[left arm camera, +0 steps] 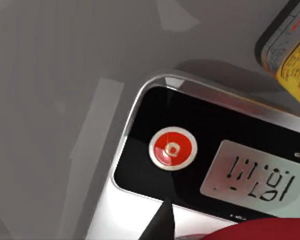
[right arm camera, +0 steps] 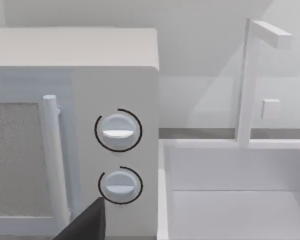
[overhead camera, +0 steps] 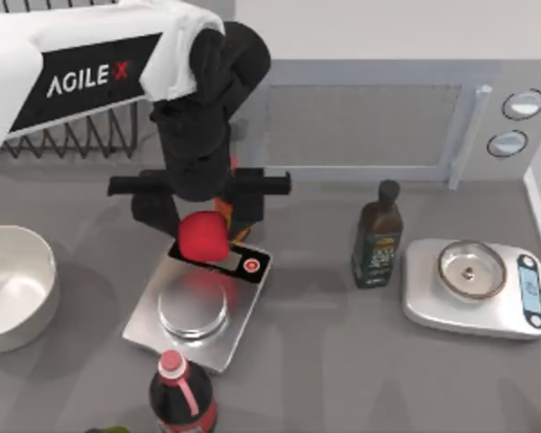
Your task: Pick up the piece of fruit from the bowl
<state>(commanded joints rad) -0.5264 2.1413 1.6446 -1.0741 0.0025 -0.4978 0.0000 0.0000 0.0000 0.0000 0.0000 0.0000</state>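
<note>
The bright red piece of fruit (overhead camera: 203, 239) hangs in the air over the black panel of a square steel scale (overhead camera: 197, 311). My left gripper (overhead camera: 205, 225) is shut on it from above. The fruit's red edge (left arm camera: 262, 230) also shows in the left wrist view, beside one dark fingertip (left arm camera: 160, 222). The white bowl (overhead camera: 38, 271) stands at the table's left edge, well left of the fruit, with nothing inside. My right arm is parked facing the microwave, a dark part of its gripper (right arm camera: 85, 225) low in the right wrist view.
A cola bottle with a red cap (overhead camera: 180, 392) stands in front of the steel scale. A dark oil bottle (overhead camera: 379, 239) and a white scale with a metal dish (overhead camera: 473, 284) are to the right. The microwave (overhead camera: 370, 122) and a wire rack (overhead camera: 81, 135) line the back.
</note>
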